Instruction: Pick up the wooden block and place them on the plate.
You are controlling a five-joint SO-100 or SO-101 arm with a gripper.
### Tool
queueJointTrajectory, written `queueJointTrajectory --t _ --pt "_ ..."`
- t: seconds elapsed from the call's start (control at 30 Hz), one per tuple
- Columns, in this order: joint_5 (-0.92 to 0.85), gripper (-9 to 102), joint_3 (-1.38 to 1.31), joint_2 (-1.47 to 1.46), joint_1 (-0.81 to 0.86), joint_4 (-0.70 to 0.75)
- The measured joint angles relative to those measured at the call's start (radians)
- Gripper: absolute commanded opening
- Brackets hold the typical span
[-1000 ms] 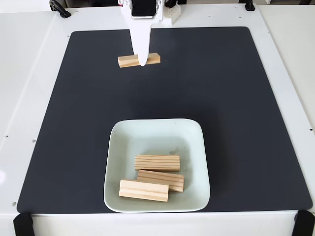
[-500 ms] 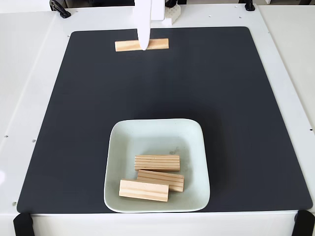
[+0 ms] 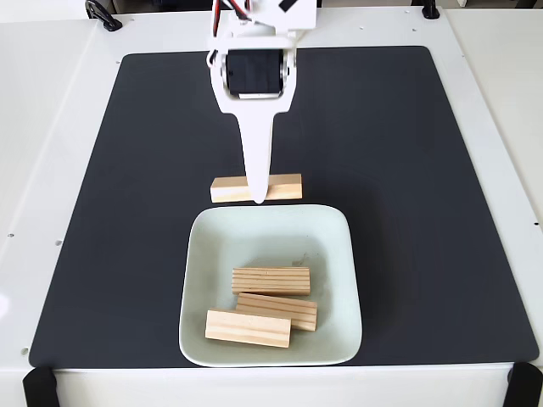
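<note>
A light wooden block [image 3: 284, 186] hangs level just above the far rim of the pale square plate [image 3: 335, 254], held across its middle by my white gripper [image 3: 257, 198], which is shut on it. The gripper's long white finger [image 3: 256, 153] covers the block's centre. Three more wooden blocks lie inside the plate: one [image 3: 271, 281] in the middle, one [image 3: 277, 311] just below it, and one [image 3: 248, 328] at the near left.
A black mat [image 3: 424, 170] covers most of the white table [image 3: 51, 127]. The arm's base [image 3: 280, 17] sits at the far edge. Black clamps [image 3: 38, 386] show at the near corners.
The gripper, holding the block, has swung from the far edge of the mat toward the camera and now hangs at the plate's far rim. The three blocks in the plate have not moved.
</note>
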Motion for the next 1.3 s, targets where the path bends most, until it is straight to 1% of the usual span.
queueJointTrajectory --t 0.13,0.4,1.3 --pt "-0.023 0 -0.051 -0.109 0.000 0.000" --pt "-0.080 0 -0.064 -0.210 0.003 0.000" --pt "-0.084 0 -0.064 -0.219 0.014 0.000"
